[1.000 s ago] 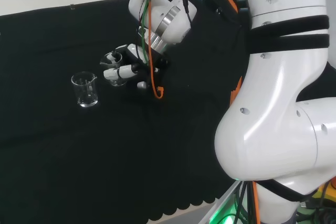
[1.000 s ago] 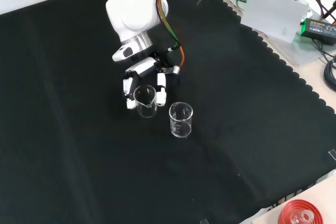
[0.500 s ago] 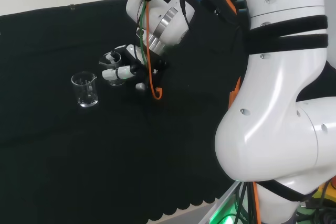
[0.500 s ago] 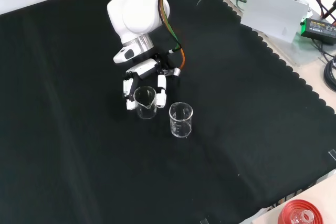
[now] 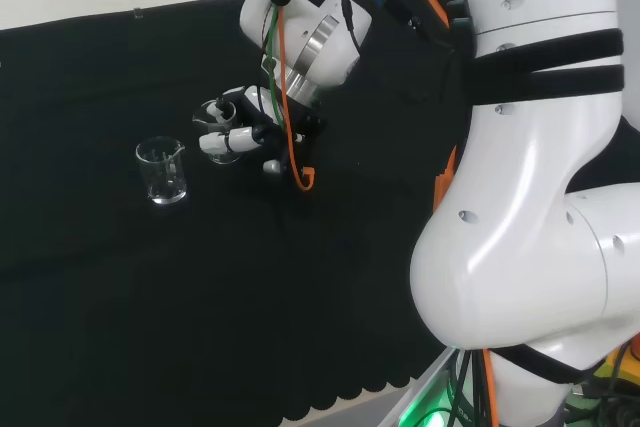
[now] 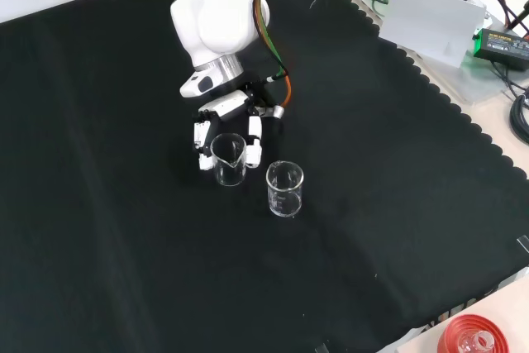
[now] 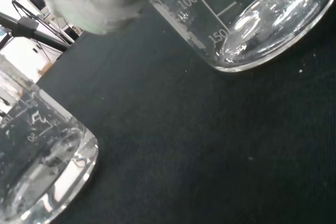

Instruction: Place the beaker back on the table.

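Beaker sits upright between the robot hand's curled fingers.

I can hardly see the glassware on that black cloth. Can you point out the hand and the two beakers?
hand (image 6: 252,130): front view, on a white finger.
held beaker (image 6: 229,161): front view, on its glass wall between the fingers.
free beaker (image 6: 285,190): front view, on its side wall.

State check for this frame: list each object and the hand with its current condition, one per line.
Hand: fingers curled round the smaller beaker.
Smaller beaker: upright, empty, held between the fingers at cloth level.
Larger beaker: upright, empty, standing free on the cloth.
Black cloth: flat, covering the bench.
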Controlling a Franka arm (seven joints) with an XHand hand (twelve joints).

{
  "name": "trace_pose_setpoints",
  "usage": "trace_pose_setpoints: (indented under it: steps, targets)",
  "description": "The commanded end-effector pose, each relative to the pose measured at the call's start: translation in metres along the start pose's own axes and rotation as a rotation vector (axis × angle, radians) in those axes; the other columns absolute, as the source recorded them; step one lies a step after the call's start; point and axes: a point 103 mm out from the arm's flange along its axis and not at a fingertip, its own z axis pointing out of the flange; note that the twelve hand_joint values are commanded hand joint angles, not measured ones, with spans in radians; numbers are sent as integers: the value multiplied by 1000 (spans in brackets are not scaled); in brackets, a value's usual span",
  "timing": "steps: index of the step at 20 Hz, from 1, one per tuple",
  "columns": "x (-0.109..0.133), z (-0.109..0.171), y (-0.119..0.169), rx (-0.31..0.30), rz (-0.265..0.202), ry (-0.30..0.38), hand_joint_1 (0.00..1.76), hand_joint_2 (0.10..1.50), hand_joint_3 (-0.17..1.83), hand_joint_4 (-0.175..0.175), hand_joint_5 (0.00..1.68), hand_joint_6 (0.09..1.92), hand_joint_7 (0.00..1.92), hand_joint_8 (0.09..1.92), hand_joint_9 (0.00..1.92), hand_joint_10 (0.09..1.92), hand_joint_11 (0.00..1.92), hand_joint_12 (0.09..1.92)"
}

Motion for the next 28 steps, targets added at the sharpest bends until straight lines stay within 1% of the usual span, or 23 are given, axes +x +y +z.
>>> trace_pose_setpoints:
  steps: [1,3,5,7,9,12,17,23,28]
  targets:
    - [-2,0,-4,29,-19,-33,1254,1077,-175,-55,978,902,1221,662,1122,714,882,1071]
    - [-2,0,-5,43,-23,-29,1216,1009,-175,-58,814,954,1081,664,1043,629,673,1191]
    - [-2,0,-5,49,-24,-30,1166,963,-175,-70,645,939,884,654,892,604,475,1280]
    - [-2,-1,-6,49,-27,-29,1131,933,-175,-83,493,866,707,680,742,646,343,1332]
    - [-1,-2,-6,47,-31,-32,1107,917,-175,-92,405,760,599,709,644,699,275,1355]
    - [-1,-3,-7,42,-33,-35,1091,907,-175,-98,367,693,548,722,598,726,243,1361]
    - [1,-4,-7,36,-35,-41,1084,904,-175,-101,362,643,535,726,588,733,233,1363]
    - [-1,-5,-4,78,-24,-47,1043,893,-175,-106,335,582,501,727,551,741,204,1372]
    - [-3,-4,-4,124,-13,-48,948,853,-175,-111,290,432,367,774,405,821,74,1420]
